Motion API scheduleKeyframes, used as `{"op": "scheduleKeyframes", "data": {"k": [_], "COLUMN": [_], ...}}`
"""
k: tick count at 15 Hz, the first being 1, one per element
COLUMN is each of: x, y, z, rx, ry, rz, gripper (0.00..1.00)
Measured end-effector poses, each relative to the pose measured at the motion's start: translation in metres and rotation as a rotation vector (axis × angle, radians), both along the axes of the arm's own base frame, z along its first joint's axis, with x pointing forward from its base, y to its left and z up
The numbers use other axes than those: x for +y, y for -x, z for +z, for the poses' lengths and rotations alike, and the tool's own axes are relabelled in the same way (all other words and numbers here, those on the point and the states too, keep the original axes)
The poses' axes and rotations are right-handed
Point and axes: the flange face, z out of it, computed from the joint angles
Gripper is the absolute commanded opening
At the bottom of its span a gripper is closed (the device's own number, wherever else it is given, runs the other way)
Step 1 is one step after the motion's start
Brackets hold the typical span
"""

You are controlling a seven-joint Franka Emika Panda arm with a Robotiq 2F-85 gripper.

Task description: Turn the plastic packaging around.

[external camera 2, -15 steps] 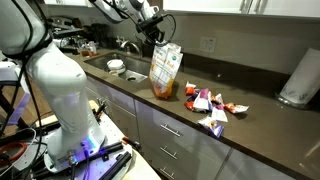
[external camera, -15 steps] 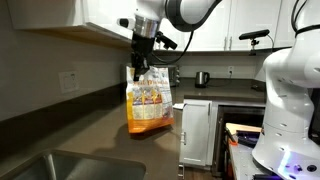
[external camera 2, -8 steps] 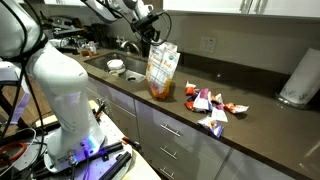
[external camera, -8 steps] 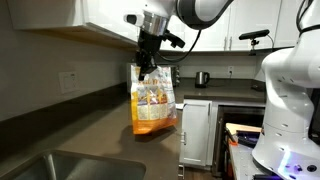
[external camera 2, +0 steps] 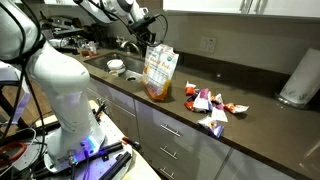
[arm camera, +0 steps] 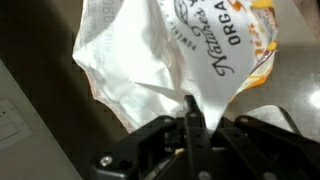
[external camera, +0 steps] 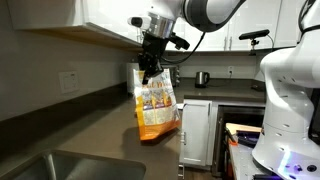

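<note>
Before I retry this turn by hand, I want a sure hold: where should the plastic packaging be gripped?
Its flattened top edge, from above: the plastic packaging is roughly upright, top thin, body bulging. The pincer is shut there now.

Dark grey bench (external camera 2: pixel 270 125) is seen here. A tall cream-and-orange plastic pouch (external camera 2: pixel 159 73) is held in the gripper, tilted. Small colourful snack packets (external camera 2: pixel 210 108) are scattered near it, and a white paper-towel roll (external camera 2: pixel 299 78) is parked well apart.

Opposite exterior views share countertop (external camera: pixel 85 135), wrist view — close-up
</note>
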Motion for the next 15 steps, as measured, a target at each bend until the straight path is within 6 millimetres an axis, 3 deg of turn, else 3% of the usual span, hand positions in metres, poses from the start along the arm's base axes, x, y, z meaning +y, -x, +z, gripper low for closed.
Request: {"op": "scheduleKeyframes", "data": {"k": [12, 13, 15], "x": [0.015, 0.016, 0.018], "y": [0.001, 0.001, 0.001], "z": [-0.003, -0.004, -0.006], "rx": [-0.018, -0.012, -0.006], "ry": [0.033, 0.046, 0.070], "rz": [0.188, 0.211, 0.251], "gripper": [0.00, 0.26, 0.33]}}
